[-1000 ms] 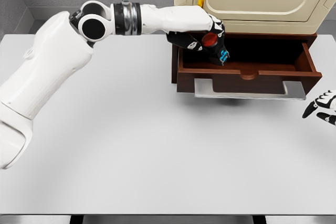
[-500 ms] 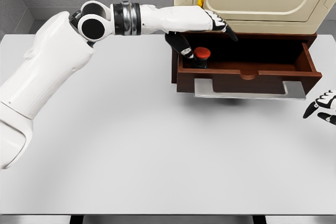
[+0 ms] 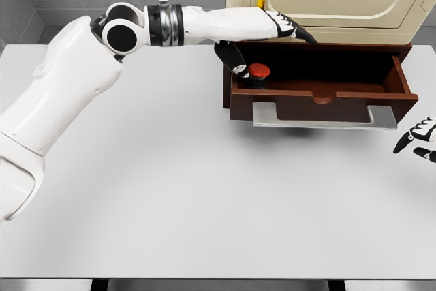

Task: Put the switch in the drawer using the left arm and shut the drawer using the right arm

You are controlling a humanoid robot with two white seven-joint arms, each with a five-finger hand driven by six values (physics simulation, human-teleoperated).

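Red-capped switch [image 3: 258, 71] lies in the open drawer [image 3: 320, 92], upper centre. Left hand [image 3: 272, 35], fingers spread and empty, hovers above it. Right hand [image 3: 419, 140], relaxed and empty, waits at right edge. Risk: closing the drawer could trap the left thumb.

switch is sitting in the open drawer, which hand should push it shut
Right. The right hand hovers open beside the drawer front, near its handle. The left hand is spread open above the switch, over the drawer's back.
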